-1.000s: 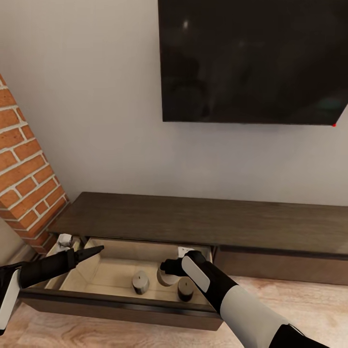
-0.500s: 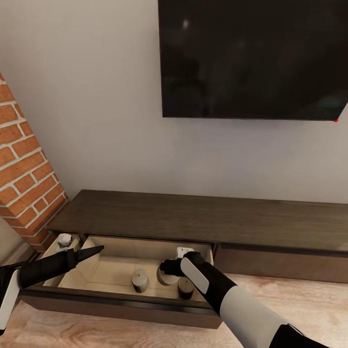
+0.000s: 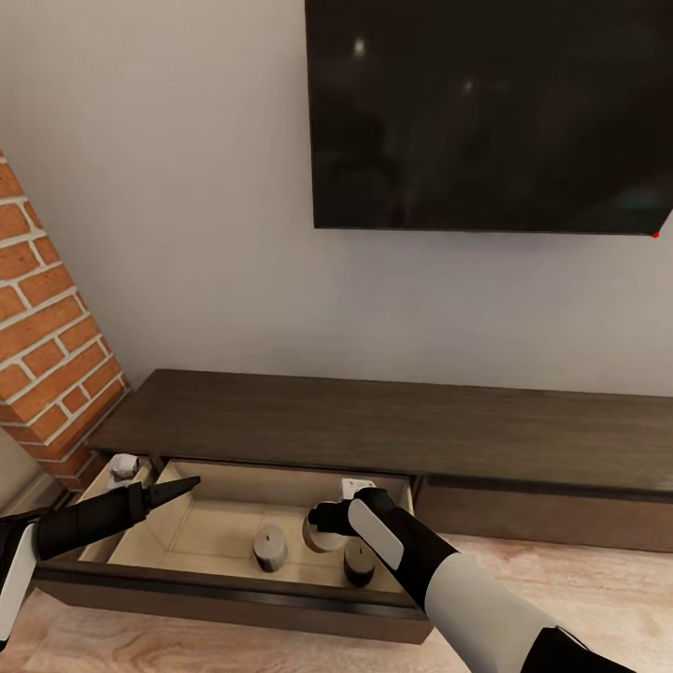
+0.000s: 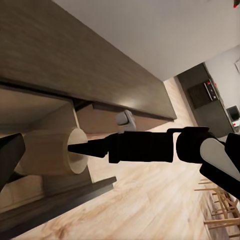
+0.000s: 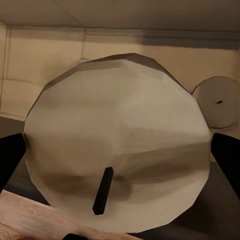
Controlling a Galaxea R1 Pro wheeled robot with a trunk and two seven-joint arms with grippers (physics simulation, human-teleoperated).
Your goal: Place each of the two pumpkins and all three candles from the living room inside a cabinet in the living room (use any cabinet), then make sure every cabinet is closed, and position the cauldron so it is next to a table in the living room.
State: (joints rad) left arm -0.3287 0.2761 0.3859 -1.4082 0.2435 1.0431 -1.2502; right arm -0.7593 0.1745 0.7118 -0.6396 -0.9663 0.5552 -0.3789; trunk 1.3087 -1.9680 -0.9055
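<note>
The cabinet (image 3: 374, 421) is dark brown wood with a matt, faintly grained top; its open drawer (image 3: 224, 523) is lined in smooth pale beige. The candles (image 3: 270, 547) look waxy and matt cream (the held one (image 5: 117, 165) shows flat facets). The floor (image 3: 579, 579) is pale wood planks, the brick column (image 3: 47, 355) rough, the television screen (image 3: 486, 112) glossy black.

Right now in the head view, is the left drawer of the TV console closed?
No, the drawer stands pulled out of the console, showing its pale lining with candles inside.
</note>
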